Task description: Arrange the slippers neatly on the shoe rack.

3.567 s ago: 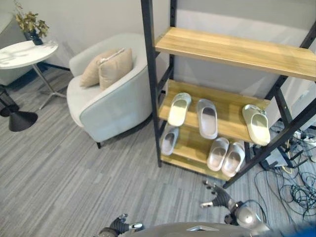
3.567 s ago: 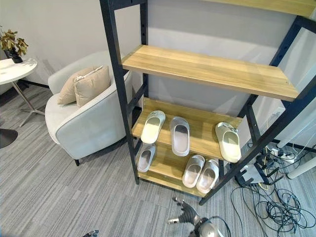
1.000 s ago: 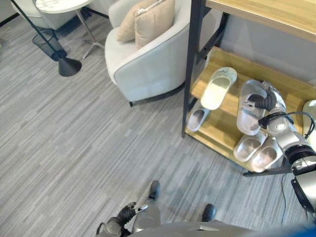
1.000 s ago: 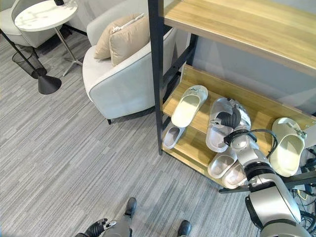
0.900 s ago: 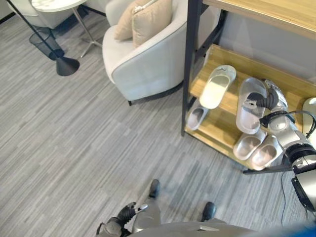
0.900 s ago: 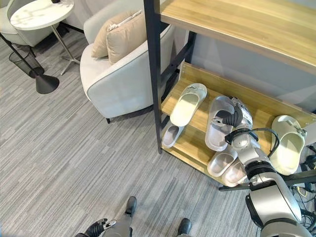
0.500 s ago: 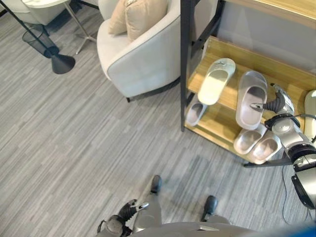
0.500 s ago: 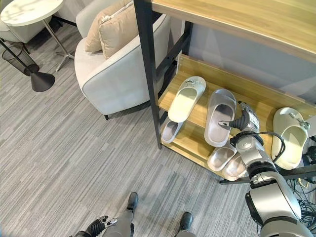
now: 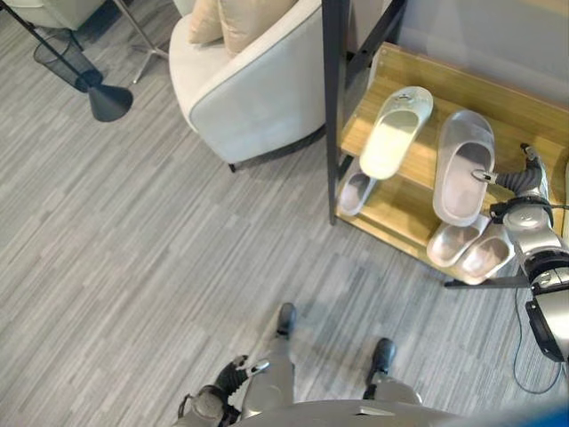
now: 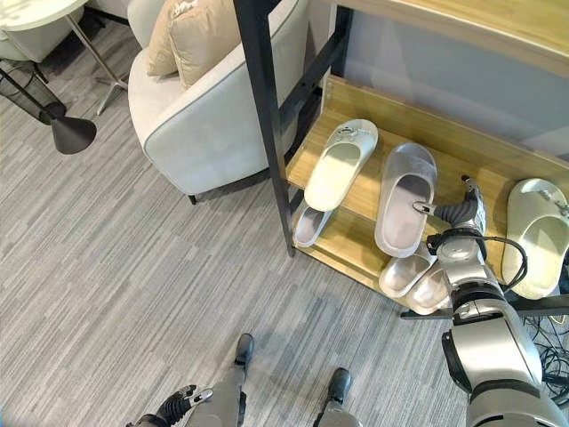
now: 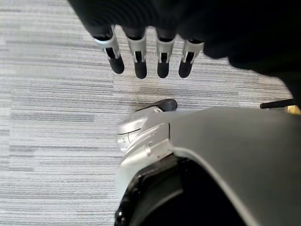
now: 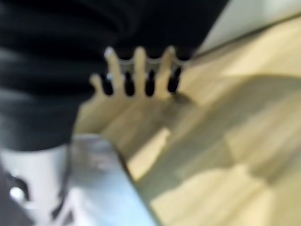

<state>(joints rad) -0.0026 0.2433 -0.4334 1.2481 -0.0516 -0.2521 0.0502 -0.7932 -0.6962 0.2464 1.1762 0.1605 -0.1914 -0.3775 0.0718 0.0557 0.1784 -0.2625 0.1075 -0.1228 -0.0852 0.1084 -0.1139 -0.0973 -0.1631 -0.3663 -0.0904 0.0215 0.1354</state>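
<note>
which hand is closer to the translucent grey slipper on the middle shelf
Right. The right hand sits just beside the translucent grey slipper on the wooden shelf, fingers straight. The left hand hangs low over the floor, far from the rack.

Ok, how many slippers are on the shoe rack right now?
6: cream slipper, grey slipper and pale slipper on the middle shelf; small slipper and grey pair below. Others may be hidden.

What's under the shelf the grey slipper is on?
Below that shelf sits a lower shelf with one small slipper and a pair; their toes are covered by the shelf above.
</note>
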